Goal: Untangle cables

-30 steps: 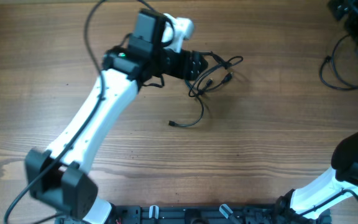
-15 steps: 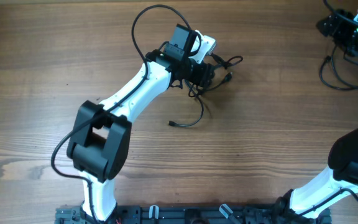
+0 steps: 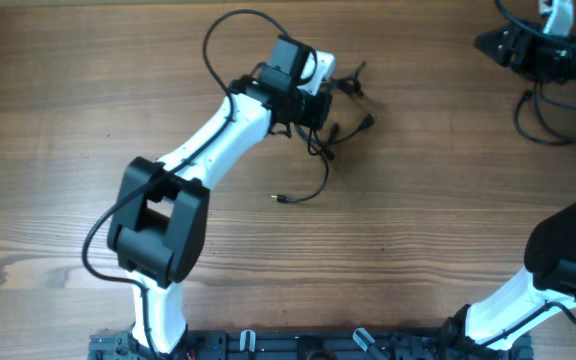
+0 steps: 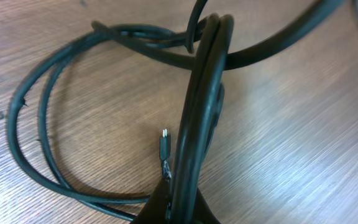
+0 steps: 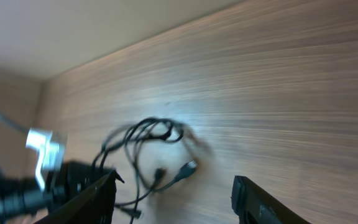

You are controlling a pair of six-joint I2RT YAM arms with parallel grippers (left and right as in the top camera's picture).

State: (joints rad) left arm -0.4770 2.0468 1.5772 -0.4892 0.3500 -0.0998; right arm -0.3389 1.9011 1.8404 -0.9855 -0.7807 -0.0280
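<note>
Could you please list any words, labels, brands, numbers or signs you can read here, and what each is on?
None: no readable text in any view. The cables, the wooden table and the white arms show no markings; the right wrist view is blurred.

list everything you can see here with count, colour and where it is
cable tangle: one bundle, strand count unclear, black, upper middle of the table
loose plug end: one, black, trailing from the tangle toward the table's middle
cable loops: one group, black, far right edge
table: one, brown wood
left arm: one, white and black, reaching to the tangle
right arm: one, white and black, right edge
left gripper: black, shut on the cable tangle
right gripper: black, open, empty
</note>
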